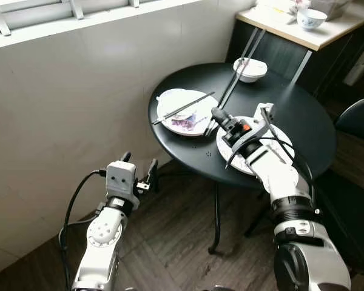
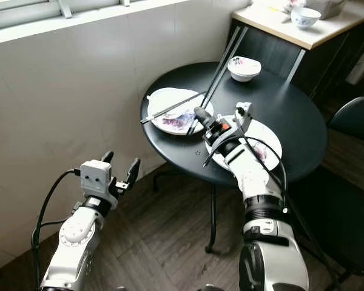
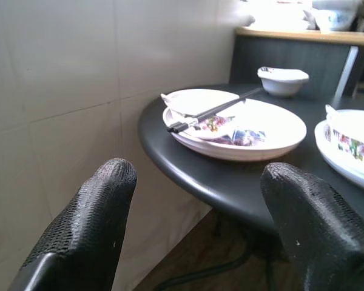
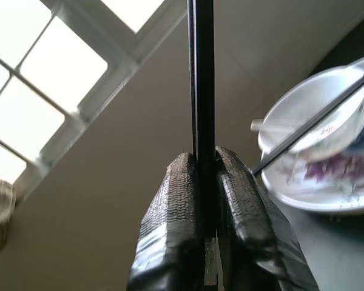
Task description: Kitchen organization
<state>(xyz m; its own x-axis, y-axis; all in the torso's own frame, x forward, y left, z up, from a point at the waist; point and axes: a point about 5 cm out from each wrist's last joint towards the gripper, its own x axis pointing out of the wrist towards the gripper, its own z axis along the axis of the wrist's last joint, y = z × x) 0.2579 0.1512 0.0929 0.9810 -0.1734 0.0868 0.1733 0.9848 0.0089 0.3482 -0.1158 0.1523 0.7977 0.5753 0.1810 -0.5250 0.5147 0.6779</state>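
Right gripper (image 4: 205, 200) at frame centre, pressed tight on chopsticks (image 1: 239, 60), likely clearing table (image 1: 303, 115). Left gripper (image 3: 197, 224) lower left, spread, idle beside table.

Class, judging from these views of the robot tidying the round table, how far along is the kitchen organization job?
Done: little that shows. In hand: the right gripper is shut on a pair of chopsticks, lifted over the black table. Left: another pair of chopsticks lies across a flower-patterned plate, a second plate sits under the right arm, and a small bowl stands farther back. The left gripper is open beside the table's edge.
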